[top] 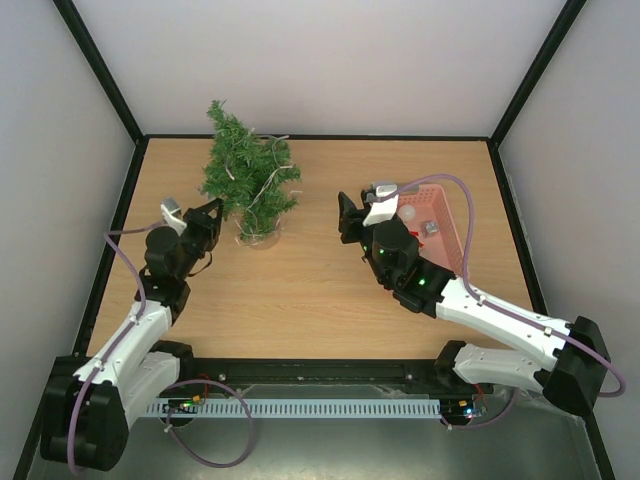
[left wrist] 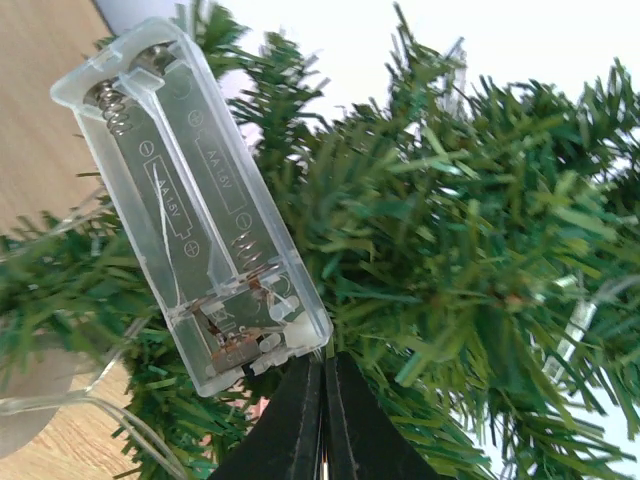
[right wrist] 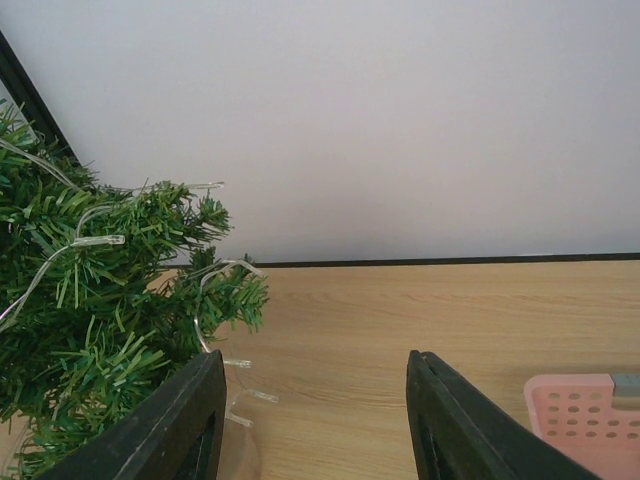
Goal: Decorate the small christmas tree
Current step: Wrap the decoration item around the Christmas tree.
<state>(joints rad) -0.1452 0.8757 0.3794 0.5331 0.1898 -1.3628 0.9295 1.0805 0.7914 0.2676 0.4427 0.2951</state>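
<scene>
Overhead, 2 wrists (all see tree [top: 247,180]).

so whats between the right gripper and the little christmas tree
Only bare wooden tabletop. In the top view nothing lies between the open right gripper and the small christmas tree.

small christmas tree [right wrist: 90,330] cropped, pink basket [right wrist: 585,420] cropped
</scene>
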